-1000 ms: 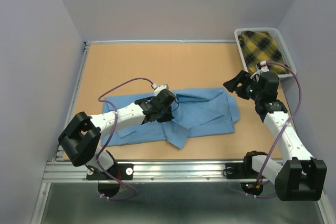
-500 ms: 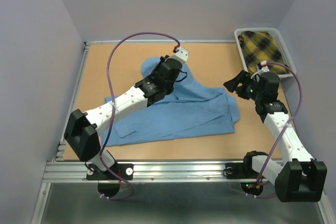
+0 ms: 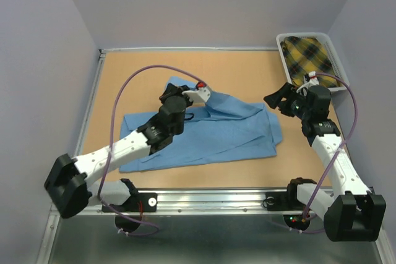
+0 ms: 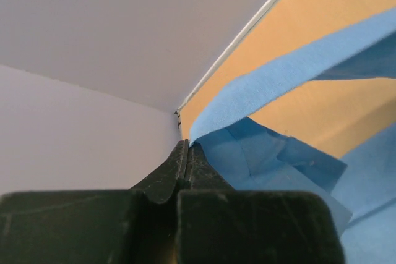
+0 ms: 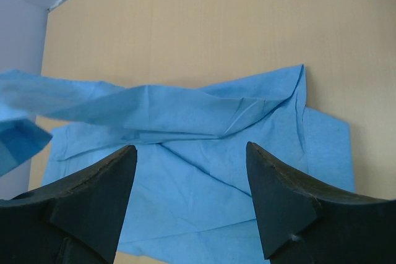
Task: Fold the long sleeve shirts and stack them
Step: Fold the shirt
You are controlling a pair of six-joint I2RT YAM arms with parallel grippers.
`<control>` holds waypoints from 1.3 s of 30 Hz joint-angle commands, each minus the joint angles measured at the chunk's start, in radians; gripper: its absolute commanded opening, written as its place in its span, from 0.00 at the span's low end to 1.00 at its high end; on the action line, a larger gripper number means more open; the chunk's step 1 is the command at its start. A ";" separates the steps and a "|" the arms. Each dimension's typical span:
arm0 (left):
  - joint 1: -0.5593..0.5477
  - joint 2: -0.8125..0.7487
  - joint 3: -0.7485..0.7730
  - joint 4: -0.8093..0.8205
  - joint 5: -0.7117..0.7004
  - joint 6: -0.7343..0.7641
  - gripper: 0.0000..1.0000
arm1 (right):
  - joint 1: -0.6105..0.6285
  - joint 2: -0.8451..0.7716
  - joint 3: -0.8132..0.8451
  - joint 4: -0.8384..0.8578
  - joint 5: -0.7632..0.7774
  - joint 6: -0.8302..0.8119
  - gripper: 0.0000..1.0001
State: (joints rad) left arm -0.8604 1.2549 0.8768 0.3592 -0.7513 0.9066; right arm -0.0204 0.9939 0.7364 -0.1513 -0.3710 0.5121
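Observation:
A light blue long sleeve shirt (image 3: 216,137) lies spread across the middle of the table. My left gripper (image 3: 172,92) hovers over its back left part, shut on one sleeve (image 3: 223,102), which hangs as a raised band from the jaws to the shirt's right side. In the left wrist view the jaws (image 4: 186,149) are pressed together with the blue sleeve (image 4: 291,72) stretching away from their tips. My right gripper (image 3: 278,98) stands open in the air above the shirt's right edge. Its wrist view shows the shirt (image 5: 204,190) below the gripper (image 5: 192,153), with nothing between the fingers.
A white basket (image 3: 281,44) sits at the back right corner with a yellow plaid cloth (image 3: 312,57) in it. Tan tabletop (image 3: 247,69) shows behind the shirt. Grey walls close in the table on three sides.
My left gripper took the sleeve from the shirt's front, lifted it toward the back, then swung left with it. The right arm has not moved.

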 commanded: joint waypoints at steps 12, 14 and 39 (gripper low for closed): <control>-0.152 -0.469 -0.272 -0.356 0.187 -0.377 0.27 | -0.006 0.038 -0.037 0.013 -0.054 -0.011 0.76; -0.152 -0.486 -0.253 -0.414 0.191 -0.474 0.33 | -0.006 0.040 -0.042 0.013 -0.046 -0.004 0.76; 0.400 -0.295 -0.113 -0.531 0.446 -1.542 0.89 | 0.132 0.380 0.135 0.078 0.115 0.057 0.75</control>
State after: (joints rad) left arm -0.6090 1.0065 0.7971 -0.2283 -0.4599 -0.5495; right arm 0.1097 1.3472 0.8032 -0.1413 -0.2970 0.5323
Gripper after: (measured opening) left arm 0.895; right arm 0.756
